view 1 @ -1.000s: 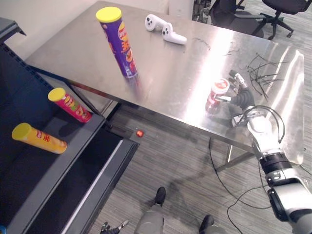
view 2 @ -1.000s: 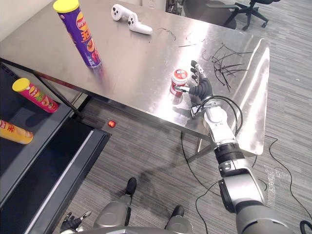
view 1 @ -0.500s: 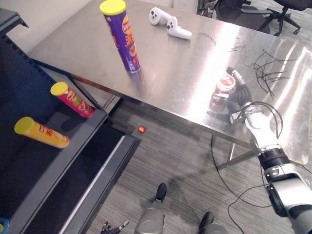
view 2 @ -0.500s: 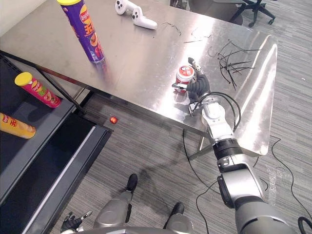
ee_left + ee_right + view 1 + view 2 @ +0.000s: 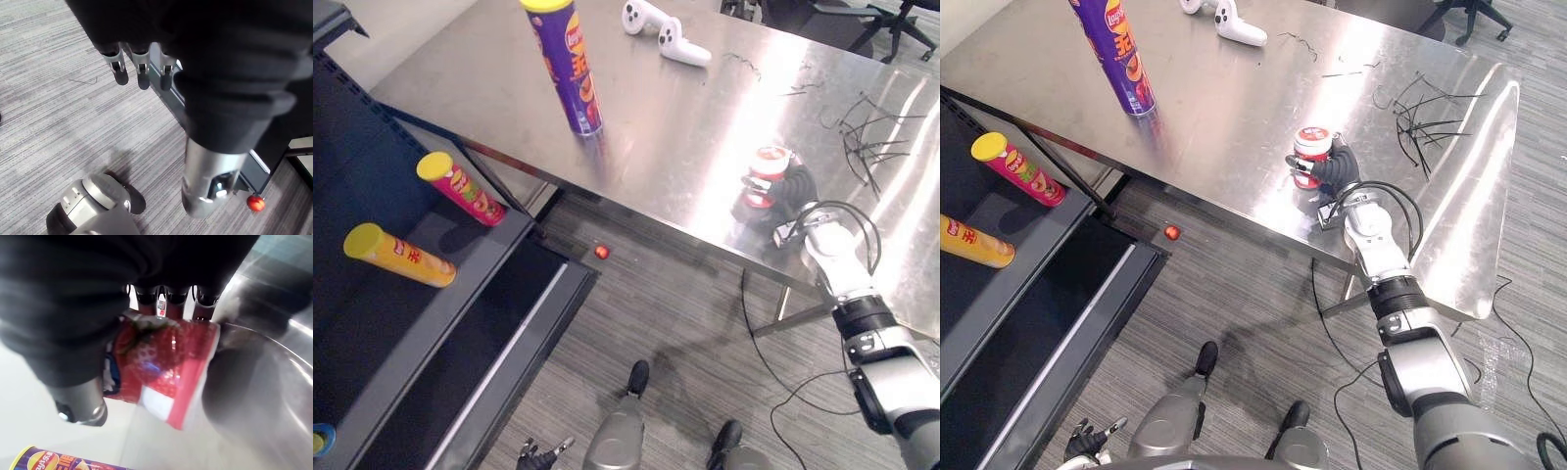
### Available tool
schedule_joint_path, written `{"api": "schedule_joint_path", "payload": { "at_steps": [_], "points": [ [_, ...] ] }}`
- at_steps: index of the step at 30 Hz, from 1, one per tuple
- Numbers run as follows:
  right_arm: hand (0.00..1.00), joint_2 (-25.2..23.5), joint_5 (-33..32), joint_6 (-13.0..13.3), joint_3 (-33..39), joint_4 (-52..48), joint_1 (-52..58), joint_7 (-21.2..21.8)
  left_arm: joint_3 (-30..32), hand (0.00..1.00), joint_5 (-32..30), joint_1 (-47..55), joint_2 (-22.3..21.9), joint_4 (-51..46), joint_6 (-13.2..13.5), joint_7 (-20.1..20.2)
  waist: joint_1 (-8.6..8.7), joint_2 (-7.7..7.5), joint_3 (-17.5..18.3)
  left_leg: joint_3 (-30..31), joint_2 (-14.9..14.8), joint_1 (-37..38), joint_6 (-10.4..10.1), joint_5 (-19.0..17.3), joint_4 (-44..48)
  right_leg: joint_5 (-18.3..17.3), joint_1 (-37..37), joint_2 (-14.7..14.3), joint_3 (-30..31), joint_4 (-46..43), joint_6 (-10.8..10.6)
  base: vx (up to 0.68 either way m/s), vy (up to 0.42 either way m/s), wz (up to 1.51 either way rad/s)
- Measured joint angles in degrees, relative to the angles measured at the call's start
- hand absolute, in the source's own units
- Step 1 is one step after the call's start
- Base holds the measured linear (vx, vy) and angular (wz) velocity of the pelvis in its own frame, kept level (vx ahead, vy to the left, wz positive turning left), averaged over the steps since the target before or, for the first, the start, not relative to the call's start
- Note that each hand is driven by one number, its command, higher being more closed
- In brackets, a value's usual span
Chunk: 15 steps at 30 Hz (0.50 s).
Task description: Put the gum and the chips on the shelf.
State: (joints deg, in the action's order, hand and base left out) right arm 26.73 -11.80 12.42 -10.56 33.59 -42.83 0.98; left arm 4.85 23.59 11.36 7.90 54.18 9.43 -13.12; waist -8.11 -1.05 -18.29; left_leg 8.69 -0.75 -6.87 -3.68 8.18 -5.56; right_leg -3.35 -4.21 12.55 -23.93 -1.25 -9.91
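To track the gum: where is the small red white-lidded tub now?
In both eye views the red gum tub is on the robot's right, near the front edge of the steel table, with the right hand curled round it.

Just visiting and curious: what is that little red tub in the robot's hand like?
The gum tub is a small round container in glossy red wrap with a strawberry picture and a white-rimmed lid. It stands roughly upright near the front edge of the steel table, with the right hand curled round its side. Whether it touches the table is unclear.
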Motion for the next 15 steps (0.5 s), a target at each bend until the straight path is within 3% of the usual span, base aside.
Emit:
{"api": "schedule_joint_path", "payload": {
  "at_steps": [7, 13, 15],
  "points": [
    [1.0, -0.1, 0.0, 0.2, -0.7, -0.4, 0.5, -0.5, 0.0, 0.0, 0.0, 0.0, 0.0, 0.0, 0.0, 0.0, 0.05, -0.11, 0.1, -0.1, -0.2, 0.1, -0.1, 0.1, 0.0, -0.1, 0.0, 0.0, 0.2, -0.6, 0.2, 0.0, 0.0, 0.0],
    [1.0, -0.3, 0.6, 0.5, -0.5, -10.5, 6.3, -1.1, 0.1, 0.0, -0.2, 0.0, 0.0, -0.2, 0.0, -0.1, 0.23, -0.72, 0.4, -0.4, -0.6, 0.6, -0.1, 0.1, 0.0, -0.1, -0.1, -0.1, 1.0, -0.9, 0.2, 0.0, 0.0, -0.03],
    [1.0, -0.5, 0.6, 0.7, 0.3, -16.3, 9.1, -1.0, 0.8, 0.0, -0.2, 0.0, 0.0, -0.1, 0.0, -0.2, 0.39, -1.65, 1.0, -1.4, -0.9, 1.3, -0.2, 0.1, 0.0, -0.1, -0.1, -0.2, 2.0, -1.0, 0.2, -0.02, -0.006, -0.17]
  ]
}}
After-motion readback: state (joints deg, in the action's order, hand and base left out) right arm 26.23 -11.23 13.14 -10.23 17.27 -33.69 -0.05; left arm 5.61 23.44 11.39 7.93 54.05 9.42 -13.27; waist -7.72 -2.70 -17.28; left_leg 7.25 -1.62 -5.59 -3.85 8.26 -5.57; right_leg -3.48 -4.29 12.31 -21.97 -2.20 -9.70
